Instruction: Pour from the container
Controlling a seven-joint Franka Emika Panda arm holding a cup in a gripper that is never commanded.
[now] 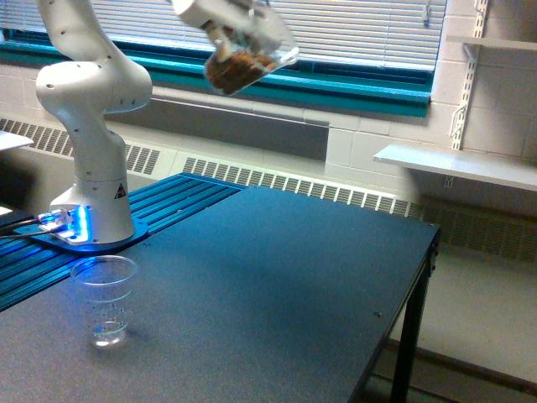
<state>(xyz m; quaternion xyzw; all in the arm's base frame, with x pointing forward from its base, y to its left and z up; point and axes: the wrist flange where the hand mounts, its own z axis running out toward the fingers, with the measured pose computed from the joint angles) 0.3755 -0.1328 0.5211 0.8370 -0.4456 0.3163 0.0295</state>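
Your gripper (225, 21) hangs high near the frame's top, its fingers closed on the jar (247, 57), which tilts in the air with brown stuff inside. It is well above the tabletop (277, 285). The clear cup (104, 300) stands upright far below, toward the exterior view's left, near the arm's base (94, 214).
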